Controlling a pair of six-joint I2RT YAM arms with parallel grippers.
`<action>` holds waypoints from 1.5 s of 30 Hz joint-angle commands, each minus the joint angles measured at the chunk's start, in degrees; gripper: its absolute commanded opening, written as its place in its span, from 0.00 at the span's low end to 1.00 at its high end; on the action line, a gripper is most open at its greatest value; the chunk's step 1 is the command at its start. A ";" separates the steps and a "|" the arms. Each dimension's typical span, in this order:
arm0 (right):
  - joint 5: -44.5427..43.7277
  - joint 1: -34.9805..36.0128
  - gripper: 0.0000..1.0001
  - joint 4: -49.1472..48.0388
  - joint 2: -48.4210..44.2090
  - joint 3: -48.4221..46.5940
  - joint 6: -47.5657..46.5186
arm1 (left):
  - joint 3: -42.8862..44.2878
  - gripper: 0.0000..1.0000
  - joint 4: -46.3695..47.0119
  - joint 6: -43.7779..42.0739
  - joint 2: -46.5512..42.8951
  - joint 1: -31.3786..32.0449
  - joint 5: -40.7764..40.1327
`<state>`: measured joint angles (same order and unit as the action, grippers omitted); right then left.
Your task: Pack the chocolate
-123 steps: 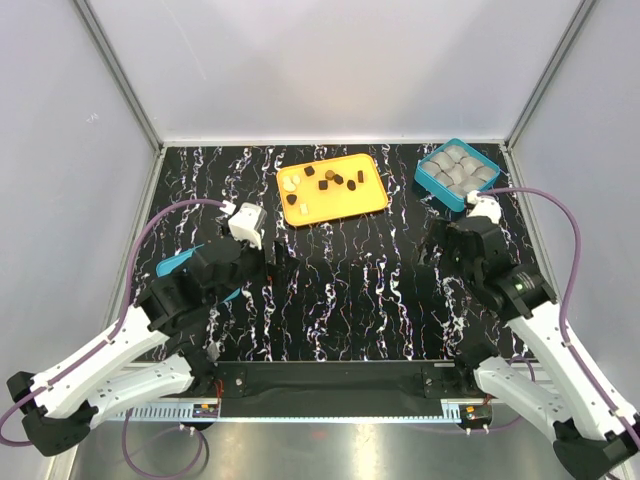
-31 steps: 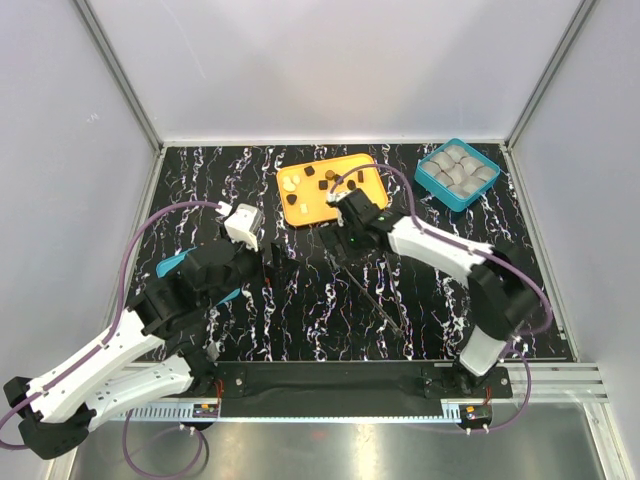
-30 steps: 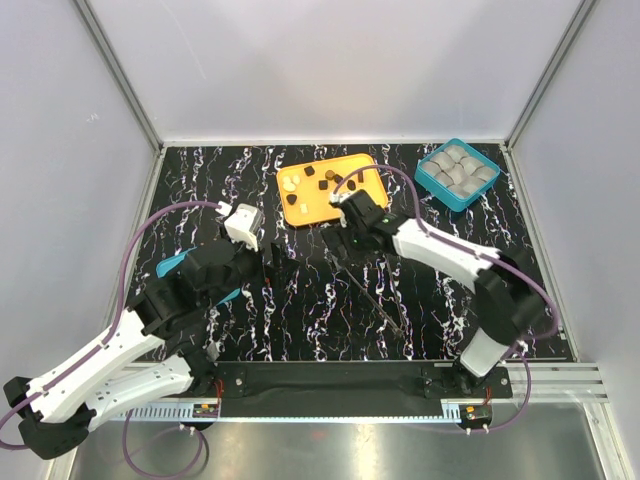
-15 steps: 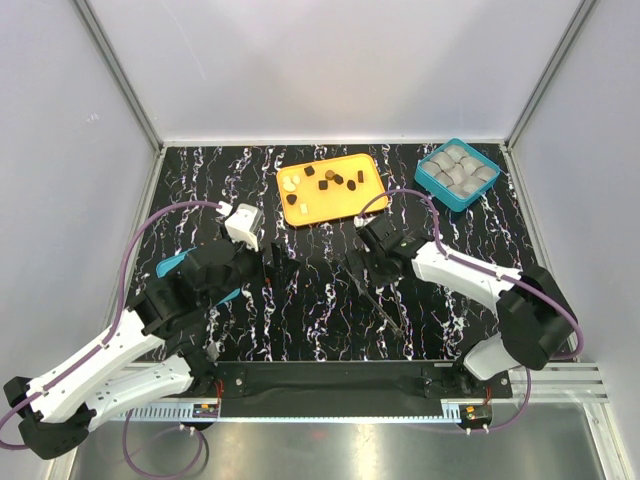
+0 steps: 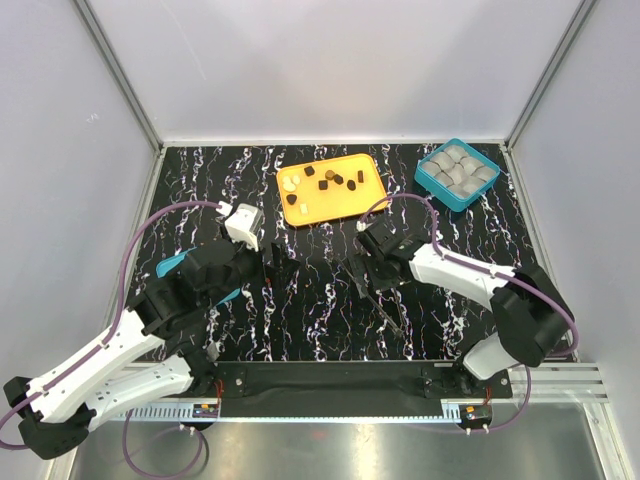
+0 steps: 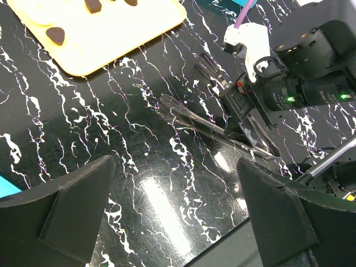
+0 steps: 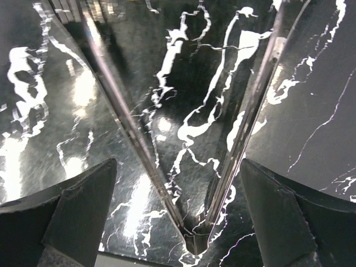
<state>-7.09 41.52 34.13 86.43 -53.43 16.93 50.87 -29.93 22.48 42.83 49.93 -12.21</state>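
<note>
The left gripper (image 5: 278,258) hangs released and empty over the left half of the desk (image 5: 320,325). The chocolate (image 5: 338,180) lies on the orange tray (image 5: 340,205) at the far edge. Mid-desk, the right gripper (image 5: 367,277) spreads its jaws wide astride metal tongs (image 7: 133,123). A teal box (image 5: 430,181) sits in the far right corner.

The left arm (image 5: 150,310) hides most of a teal object (image 5: 178,264). The left wrist view's top edge cuts off the tray (image 6: 111,39) and some chocolate (image 6: 93,5).
</note>
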 commanded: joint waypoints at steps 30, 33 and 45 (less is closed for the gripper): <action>2.00 0.93 0.91 -8.02 6.73 0.96 4.61 | -0.95 0.99 3.65 -0.24 -2.22 0.34 1.13; 0.77 3.21 0.92 -8.47 7.08 1.05 5.13 | -0.86 0.99 3.65 -0.24 -2.14 0.34 1.13; -4.85 9.89 0.99 -3.91 6.38 0.96 8.65 | -0.86 0.99 3.92 -0.33 -2.22 0.43 1.57</action>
<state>-8.34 49.39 27.51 92.71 -51.66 23.57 50.11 -29.85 22.46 41.30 50.04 -11.79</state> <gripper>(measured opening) 0.985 0.991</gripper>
